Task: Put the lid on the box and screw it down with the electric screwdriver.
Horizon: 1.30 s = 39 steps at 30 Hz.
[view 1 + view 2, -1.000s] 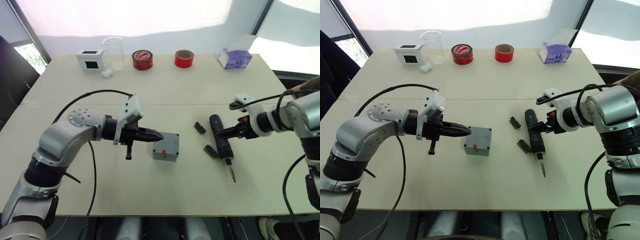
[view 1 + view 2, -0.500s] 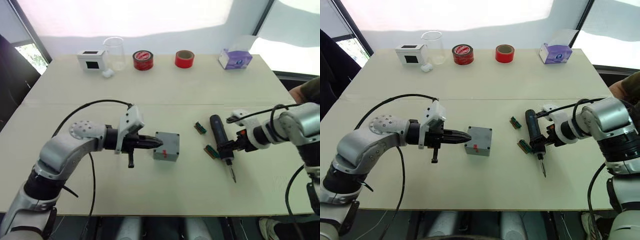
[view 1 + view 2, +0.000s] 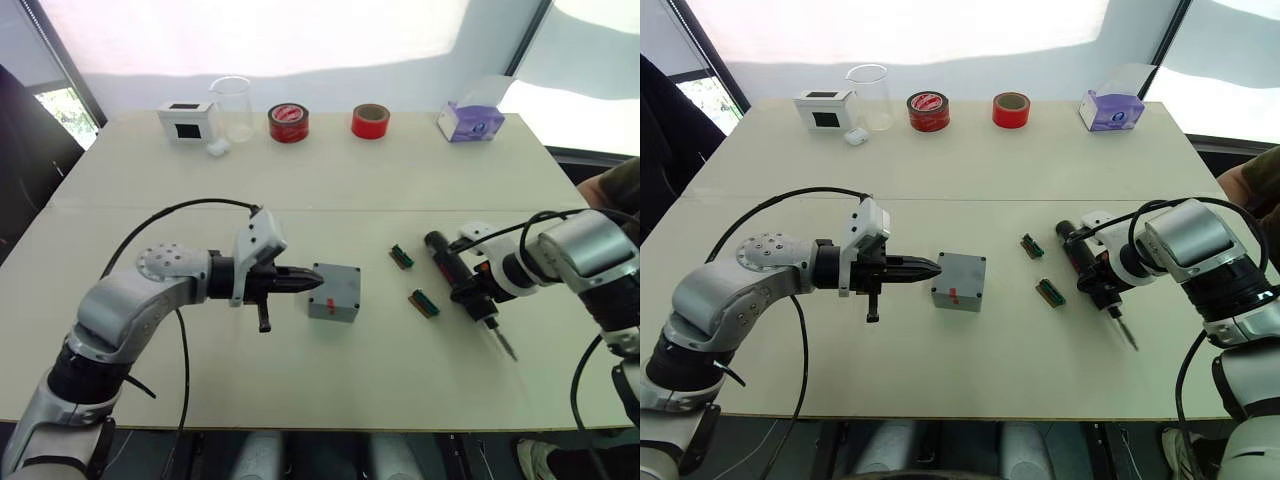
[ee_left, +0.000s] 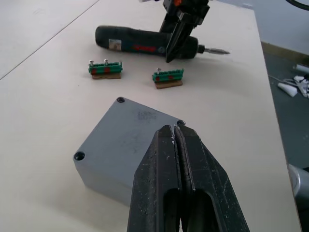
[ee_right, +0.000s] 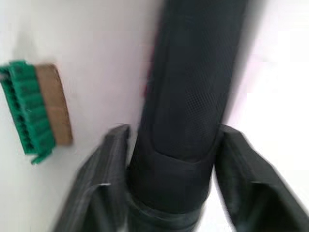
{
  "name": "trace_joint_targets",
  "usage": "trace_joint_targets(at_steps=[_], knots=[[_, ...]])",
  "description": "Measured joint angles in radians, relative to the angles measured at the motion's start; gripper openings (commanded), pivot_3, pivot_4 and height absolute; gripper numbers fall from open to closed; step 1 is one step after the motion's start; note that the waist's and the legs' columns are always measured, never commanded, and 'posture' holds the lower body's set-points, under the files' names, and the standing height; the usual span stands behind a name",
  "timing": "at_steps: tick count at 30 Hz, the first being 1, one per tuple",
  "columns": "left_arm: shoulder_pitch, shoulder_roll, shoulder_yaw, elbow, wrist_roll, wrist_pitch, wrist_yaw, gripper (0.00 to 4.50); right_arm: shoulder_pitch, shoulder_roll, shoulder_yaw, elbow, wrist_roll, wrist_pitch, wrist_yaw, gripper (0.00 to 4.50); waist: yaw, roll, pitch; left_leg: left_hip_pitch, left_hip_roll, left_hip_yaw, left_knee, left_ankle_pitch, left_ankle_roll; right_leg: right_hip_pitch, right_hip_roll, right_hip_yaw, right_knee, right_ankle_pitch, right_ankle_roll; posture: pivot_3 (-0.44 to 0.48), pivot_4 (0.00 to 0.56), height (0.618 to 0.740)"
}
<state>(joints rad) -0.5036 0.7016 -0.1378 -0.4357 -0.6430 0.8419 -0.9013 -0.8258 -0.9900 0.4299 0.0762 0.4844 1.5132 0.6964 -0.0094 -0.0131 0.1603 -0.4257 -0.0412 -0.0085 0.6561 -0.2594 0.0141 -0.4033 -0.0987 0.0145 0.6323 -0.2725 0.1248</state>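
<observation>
Now swinging round since a second ago: the electric screwdriver (image 3: 1092, 273), formerly lying roughly straight toward the near edge of the table (image 3: 970, 160), pivoting so its bit slants toward the near right corner and its blunt end toward the far left. Gripping it around the lower body, just above the pale collar: the right tool (image 3: 1103, 283), fingers (image 5: 110, 159) pressing either side of the black barrel. Hiding part of the barrel and collar behind those fingers, so hard to make out whether lifting or resting on the table. Lying just beside it, two green connector strips (image 4: 104, 68). Sitting mid-table toward the near edge: the box (image 3: 335, 291) with the lid (image 4: 126, 139) already on top, small red mark facing the near edge. Hovering above the box's left side: the left tool (image 3: 303, 283), fingers pinching together on nothing.
</observation>
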Motion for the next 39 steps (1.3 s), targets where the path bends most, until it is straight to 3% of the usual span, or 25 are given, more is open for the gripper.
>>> trace_joint_targets(at_steps=[5,9,14,16,20,23,30,33,39], knots=[[0.004,0.001,0.007,0.003,0.001,0.0,0.01,0.0,-0.002,0.013,-0.013,0.033,-0.029,-0.013,0.008,1.74,0.0,-0.001,0.0,0.0,0.0,0.0,0.0,0.0,0.0,0.0,0.0,0.0,0.0,0.0,0.0,0.0,0.15,0.74],[0.004,-0.005,0.032,0.038,0.003,-0.009,0.017,0.0,-0.062,0.089,-0.046,0.185,-0.064,-0.092,0.008,1.74,-0.012,-0.001,0.0,0.001,0.0,0.001,0.002,0.0,0.0,0.001,0.001,0.001,-0.001,0.004,-0.002,0.0,0.15,0.74],[-0.008,-0.029,0.052,0.119,0.068,-0.077,0.071,0.0,-0.127,0.196,-0.283,0.266,-0.089,-0.419,-0.049,1.74,-0.003,0.008,0.005,-0.003,0.001,0.003,0.0,0.001,-0.002,-0.006,0.003,0.002,0.002,0.005,0.0,0.0,0.15,0.74],[-0.016,-0.034,0.053,0.136,0.071,-0.085,0.07,0.0,-0.137,0.233,-0.396,0.223,-0.082,-0.549,-0.076,1.74,0.0,0.008,0.005,-0.004,0.001,0.003,-0.004,0.005,-0.007,-0.008,0.003,0.002,0.001,0.005,0.0,0.0,0.15,0.74],[-0.046,-0.006,0.054,0.198,0.04,-0.052,-0.015,0.0,-0.065,0.319,-0.611,-0.031,0.017,-0.632,-0.128,1.74,0.004,0.008,0.005,-0.007,0.001,0.002,-0.004,0.005,-0.008,-0.009,0.003,0.001,0.0,0.005,0.0,0.0,0.15,0.74],[-0.094,-0.006,0.034,0.239,0.043,-0.036,-0.056,0.0,0.04,0.517,-0.746,-0.254,0.155,-0.615,-0.246,1.74,-0.002,0.008,0.005,-0.007,0.0,0.002,-0.002,0.004,-0.007,-0.007,0.002,0.001,0.0,0.005,0.0,0.0,0.15,0.74],[-0.111,-0.051,-0.032,0.266,0.068,-0.037,-0.077,0.0,0.188,0.854,-0.827,-0.444,0.317,-0.698,-0.482,1.74,-0.002,0.009,0.006,-0.007,0.0,0.002,0.002,0.004,-0.006,-0.009,0.003,0.001,0.004,0.005,0.0,0.0,0.15,0.74],[-0.12,-0.051,-0.068,0.264,0.09,-0.041,-0.093,0.0,0.251,0.893,-0.77,-0.534,0.322,-0.741,-0.524,1.74,-0.006,0.009,0.006,-0.007,0.0,0.003,0.004,0.004,-0.006,-0.012,0.003,0.002,0.013,0.005,-0.001,0.0,0.15,0.74],[-0.121,-0.059,-0.15,0.301,0.189,-0.106,-0.112,0.0,0.359,0.894,-0.645,-0.556,0.272,-0.785,-0.53,1.74,-0.004,0.009,0.006,-0.007,0.0,0.003,0.005,0.002,-0.003,-0.012,0.004,0.002,0.015,0.004,-0.001,0.0,0.15,0.74]])
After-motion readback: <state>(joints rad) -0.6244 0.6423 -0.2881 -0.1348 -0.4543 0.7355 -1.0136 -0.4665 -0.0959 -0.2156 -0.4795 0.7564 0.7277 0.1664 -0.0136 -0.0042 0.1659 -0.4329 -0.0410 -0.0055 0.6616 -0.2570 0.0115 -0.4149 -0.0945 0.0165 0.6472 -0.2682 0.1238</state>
